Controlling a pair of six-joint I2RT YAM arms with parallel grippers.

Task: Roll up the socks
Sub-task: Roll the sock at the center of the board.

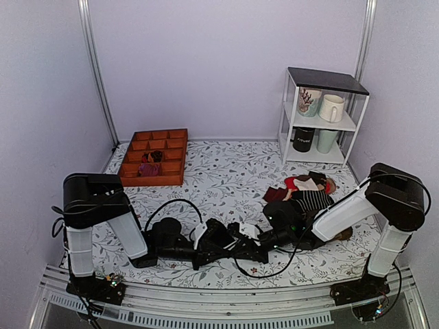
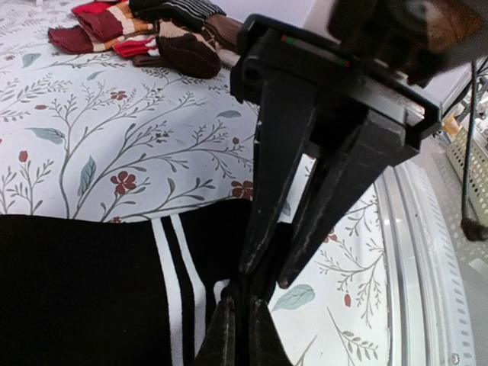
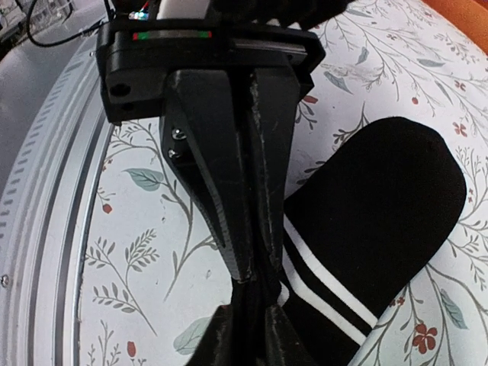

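Note:
The socks (image 2: 76, 290) are black with thin white stripes near the cuff and lie flat on the floral cloth near the table's front edge. They also show in the right wrist view (image 3: 381, 206). My left gripper (image 2: 242, 301) is shut on the bunched cuff end. My right gripper (image 3: 248, 309) is part open at the same cuff end, facing the left one tip to tip. In the top view the left gripper (image 1: 223, 248) and the right gripper (image 1: 240, 245) meet low over the table, and the socks are mostly hidden under them.
A pile of red, brown and striped socks (image 1: 309, 192) lies at the right. A white shelf with mugs (image 1: 322, 116) stands at the back right. An orange divided tray (image 1: 154, 157) sits at the back left. The metal front rail (image 2: 427, 267) runs close beside the grippers.

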